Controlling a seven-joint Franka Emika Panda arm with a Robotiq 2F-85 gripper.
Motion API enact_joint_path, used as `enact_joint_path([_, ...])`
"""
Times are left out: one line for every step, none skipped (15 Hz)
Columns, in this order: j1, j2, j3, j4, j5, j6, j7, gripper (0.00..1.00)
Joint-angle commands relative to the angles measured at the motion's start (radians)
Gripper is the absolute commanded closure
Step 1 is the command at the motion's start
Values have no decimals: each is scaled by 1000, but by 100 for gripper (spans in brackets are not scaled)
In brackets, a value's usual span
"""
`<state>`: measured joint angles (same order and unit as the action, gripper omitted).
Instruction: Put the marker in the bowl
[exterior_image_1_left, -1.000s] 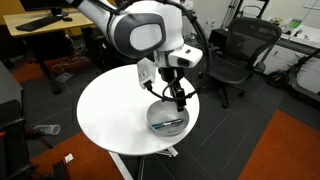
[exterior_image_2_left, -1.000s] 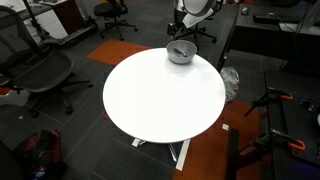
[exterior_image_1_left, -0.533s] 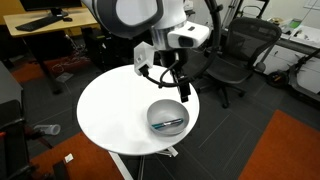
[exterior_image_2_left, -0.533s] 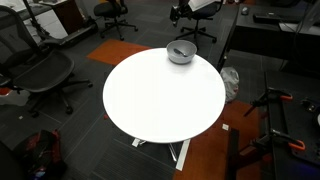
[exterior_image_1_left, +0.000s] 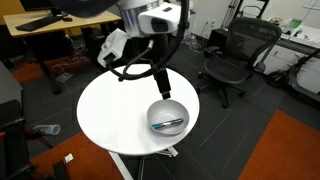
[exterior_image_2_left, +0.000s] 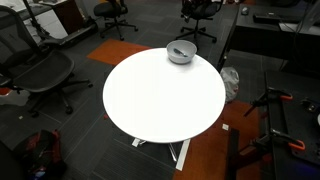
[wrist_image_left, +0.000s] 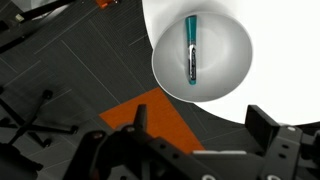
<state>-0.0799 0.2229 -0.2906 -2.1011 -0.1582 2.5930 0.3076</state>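
My hand is empty and hangs in the air, its two fingers spread wide apart at the near edge of the wrist view. Past them, a patch of orange carpet shows on the dark floor just off the bench. Straight below me sits the bowl, close to the rim of the round white bench. The marker lies flat inside it, across the bottom. Its longer teal end points away from me and its shorter teal end points toward me. In an exterior view the hand is well clear of the bowl, a little up and to the left of it, and the bowl is on the near right part of the bench. Farther back stand a black office chair on the right and a desk at the far left.
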Motion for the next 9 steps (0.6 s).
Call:
enact_joint_path([6, -122, 8, -138, -71, 24, 53, 0])
enact_joint_path([5, -139, 12, -160, -92, 25, 66, 0])
enact_joint_path([-19, -68, 26, -79, -51, -2, 19, 0])
enact_joint_path([-21, -78, 29, -92, -55, -2, 20, 0])
enact_joint_path([-23, -78, 30, -91, -55, -2, 20, 0])
enact_joint_path([-23, -74, 30, -88, -55, -2, 20, 0])
enact_joint_path([-23, -71, 30, -87, -55, -2, 20, 0])
enact_joint_path([-24, -70, 29, -87, -55, -2, 20, 0])
enact_joint_path([-24, -69, 30, -87, -55, -2, 20, 0])
